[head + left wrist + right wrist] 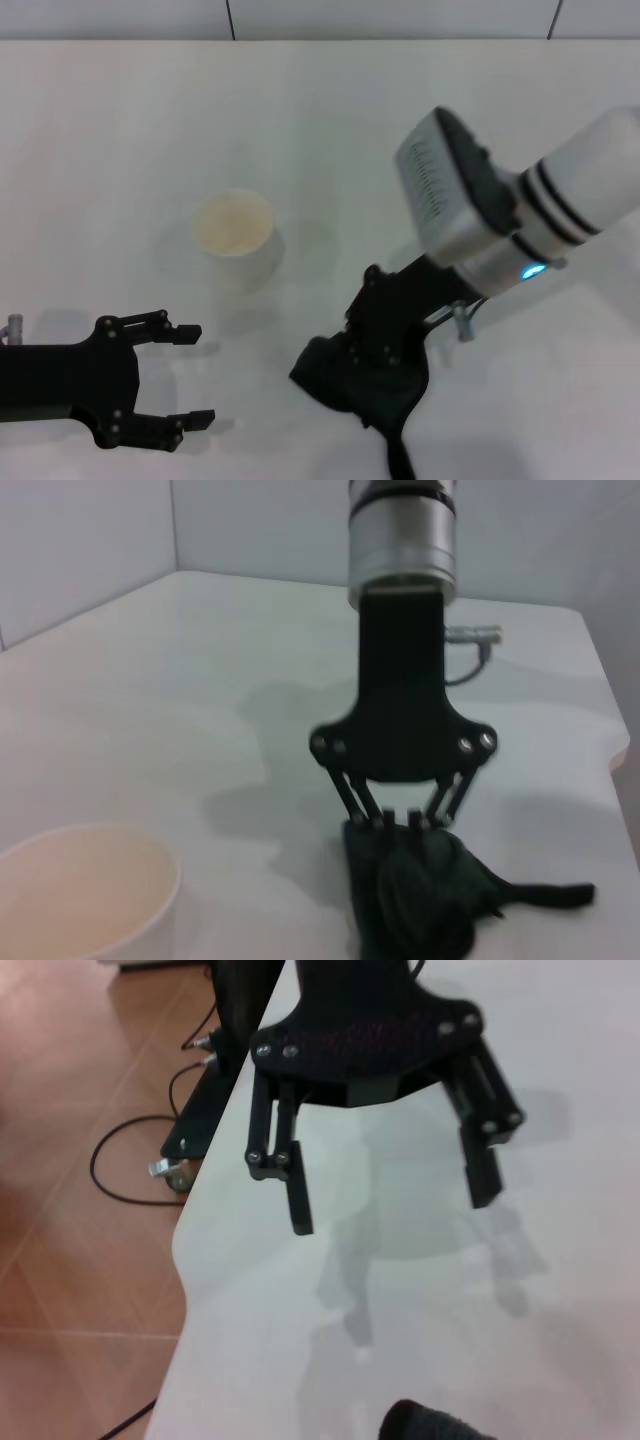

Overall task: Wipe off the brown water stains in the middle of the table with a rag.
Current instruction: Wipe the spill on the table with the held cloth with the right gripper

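The rag (355, 385), a thick, soft, near-black wad with a thin tail, sits low and right of centre on the glossy white table (120, 130), pinched by the right gripper (372, 372). At lower left the left gripper (190, 375) hangs wide open and empty. No stain shows, so a blind wipe might miss it or knock the light paper cup (238, 238) at centre.

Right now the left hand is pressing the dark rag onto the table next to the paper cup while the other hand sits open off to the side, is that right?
Not quite: the right hand is the one on the dark rag, as the head view shows. The rest holds: the rag lies on the table near the paper cup, and the other hand, the left hand, sits open off to the side.
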### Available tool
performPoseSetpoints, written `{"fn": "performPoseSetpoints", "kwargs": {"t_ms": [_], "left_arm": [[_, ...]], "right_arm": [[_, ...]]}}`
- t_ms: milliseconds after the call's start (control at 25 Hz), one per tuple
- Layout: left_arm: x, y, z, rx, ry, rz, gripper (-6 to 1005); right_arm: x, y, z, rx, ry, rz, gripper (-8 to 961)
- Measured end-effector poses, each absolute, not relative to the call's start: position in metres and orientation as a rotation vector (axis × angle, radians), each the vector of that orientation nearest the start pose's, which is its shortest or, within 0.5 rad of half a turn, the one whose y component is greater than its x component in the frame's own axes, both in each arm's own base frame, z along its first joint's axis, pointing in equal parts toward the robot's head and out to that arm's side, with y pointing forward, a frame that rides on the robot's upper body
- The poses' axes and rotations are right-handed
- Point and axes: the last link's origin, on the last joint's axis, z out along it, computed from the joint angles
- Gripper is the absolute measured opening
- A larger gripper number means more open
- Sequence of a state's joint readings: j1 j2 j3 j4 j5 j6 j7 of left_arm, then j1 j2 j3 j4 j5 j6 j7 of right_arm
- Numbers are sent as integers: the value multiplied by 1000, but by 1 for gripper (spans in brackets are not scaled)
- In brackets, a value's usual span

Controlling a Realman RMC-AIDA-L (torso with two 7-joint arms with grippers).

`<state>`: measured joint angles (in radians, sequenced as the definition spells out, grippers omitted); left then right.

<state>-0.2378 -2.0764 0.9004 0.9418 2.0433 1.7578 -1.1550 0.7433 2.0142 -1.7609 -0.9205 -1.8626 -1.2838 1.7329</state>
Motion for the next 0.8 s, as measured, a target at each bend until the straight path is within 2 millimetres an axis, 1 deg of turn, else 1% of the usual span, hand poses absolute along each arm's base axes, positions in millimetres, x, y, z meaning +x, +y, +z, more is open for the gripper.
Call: {"fn": "performPoseSetpoints", "kwargs": {"t_ms": [40, 160, 400, 520, 640, 800], "left_arm": [[-301, 242, 13, -2962, -242, -447, 888], [-301, 243, 13, -2956, -229, -445, 888], [-299, 249, 12, -2938, -203, -443, 888], [-299, 253, 10, -2937, -211, -449, 888], [-298, 257, 7, -2937, -217, -453, 888], [-297, 259, 7, -2938, -207, -449, 888]], "right_arm": [[143, 331, -92, -3251, -59, -69, 77], [154, 337, -71, -3258, -11, -34, 77], [182, 343, -50, -3204, 79, -63, 77], [190, 343, -41, -3194, 111, -48, 76], [196, 343, -25, -3185, 129, 44, 76], [199, 343, -18, -3178, 142, 82, 77]]}}
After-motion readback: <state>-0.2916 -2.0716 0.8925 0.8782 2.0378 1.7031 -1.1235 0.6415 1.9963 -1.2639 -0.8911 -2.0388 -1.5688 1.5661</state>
